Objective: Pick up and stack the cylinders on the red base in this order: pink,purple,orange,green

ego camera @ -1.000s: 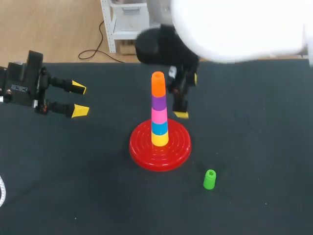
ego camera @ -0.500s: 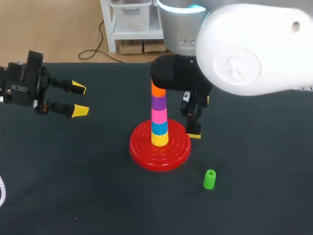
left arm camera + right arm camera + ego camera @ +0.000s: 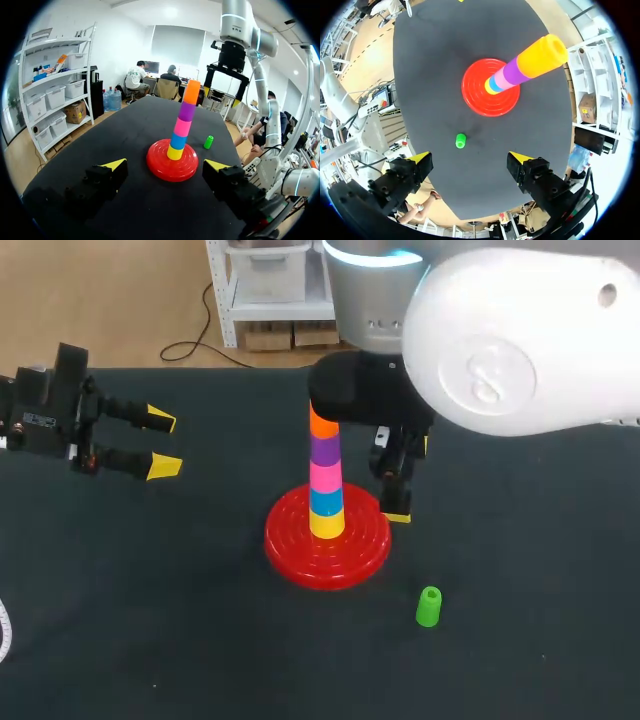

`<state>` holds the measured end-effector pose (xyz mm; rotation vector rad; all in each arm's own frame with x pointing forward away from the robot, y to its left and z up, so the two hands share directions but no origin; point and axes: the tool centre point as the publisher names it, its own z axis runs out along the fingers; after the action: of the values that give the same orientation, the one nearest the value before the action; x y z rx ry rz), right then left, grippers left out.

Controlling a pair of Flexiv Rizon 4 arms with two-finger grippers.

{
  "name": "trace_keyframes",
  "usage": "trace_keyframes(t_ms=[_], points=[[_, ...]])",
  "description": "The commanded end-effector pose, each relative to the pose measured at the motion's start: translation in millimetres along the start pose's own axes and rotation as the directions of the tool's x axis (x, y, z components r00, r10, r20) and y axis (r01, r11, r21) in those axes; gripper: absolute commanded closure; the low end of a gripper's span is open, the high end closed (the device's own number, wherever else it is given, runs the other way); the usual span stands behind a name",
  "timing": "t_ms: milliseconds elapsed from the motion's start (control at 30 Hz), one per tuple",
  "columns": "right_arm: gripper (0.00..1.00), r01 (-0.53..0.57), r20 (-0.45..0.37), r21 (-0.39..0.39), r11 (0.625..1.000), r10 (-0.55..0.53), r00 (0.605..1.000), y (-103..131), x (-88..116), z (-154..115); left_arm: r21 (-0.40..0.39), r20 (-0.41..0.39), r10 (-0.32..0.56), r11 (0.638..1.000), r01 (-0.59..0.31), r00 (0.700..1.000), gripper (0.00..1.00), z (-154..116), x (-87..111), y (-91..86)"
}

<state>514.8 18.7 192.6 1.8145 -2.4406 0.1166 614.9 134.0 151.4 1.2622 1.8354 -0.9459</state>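
On the red base [image 3: 300, 550] stands a tower of yellow, blue, pink, purple and orange cylinders [image 3: 325, 475]; the black wrist of my right arm hides the top of the orange one in the head view. A green cylinder [image 3: 428, 607] stands upright on the table, right of and nearer than the base. My right gripper [image 3: 410, 480] hangs open and empty just right of the tower, touching nothing. Looking down, it sees the green cylinder [image 3: 461, 141] ahead of its fingers and the tower [image 3: 530, 65] beyond. My left gripper [image 3: 155, 445] stays open and empty far to the left.
The black table [image 3: 150, 620] carries only the base, the tower and the green cylinder. My right arm's big white body [image 3: 520, 340] hangs over the far right of the table. From my left gripper [image 3: 165, 165] the base [image 3: 160, 167] lies straight ahead.
My right arm has moved nearer and to the right, away from the tower's top, with its gripper open. In the last half second it has kept still. The left arm has not moved.
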Motion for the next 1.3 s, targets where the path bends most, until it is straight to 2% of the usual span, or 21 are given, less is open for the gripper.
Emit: trace_keyframes(t_ms=[33,233,633,1067,1300], points=[[0.0,0.02,0.023,0.026,0.999,-0.02,1.0,7.8,8.2,1.0,-0.001,0.004,0.002,1.0,-0.002,1.0,0.0,-0.1,1.1,-0.1],[0.0,0.059,0.028,0.118,0.991,-0.062,0.998,24.8,24.5,9.8,-0.001,0.004,0.002,1.0,-0.002,1.0,0.0,-0.1,1.1,-0.1],[0.0,-0.004,0.033,0.077,0.997,0.001,0.999,36.0,59.2,49.2,-0.001,0.004,0.002,1.0,-0.002,1.0,0.0,-0.1,1.1,-0.1],[0.0,-0.042,0.035,0.058,0.997,0.04,0.999,29.3,55.7,85.9,-0.001,0.004,0.002,1.0,-0.002,1.0,0.0,-0.1,1.1,-0.1],[0.0,-0.038,0.005,0.026,0.999,0.038,0.999,28.0,59.6,112.9,-0.001,0.004,0.002,1.0,-0.002,1.0,0.0,-0.1,1.1,-0.1]])
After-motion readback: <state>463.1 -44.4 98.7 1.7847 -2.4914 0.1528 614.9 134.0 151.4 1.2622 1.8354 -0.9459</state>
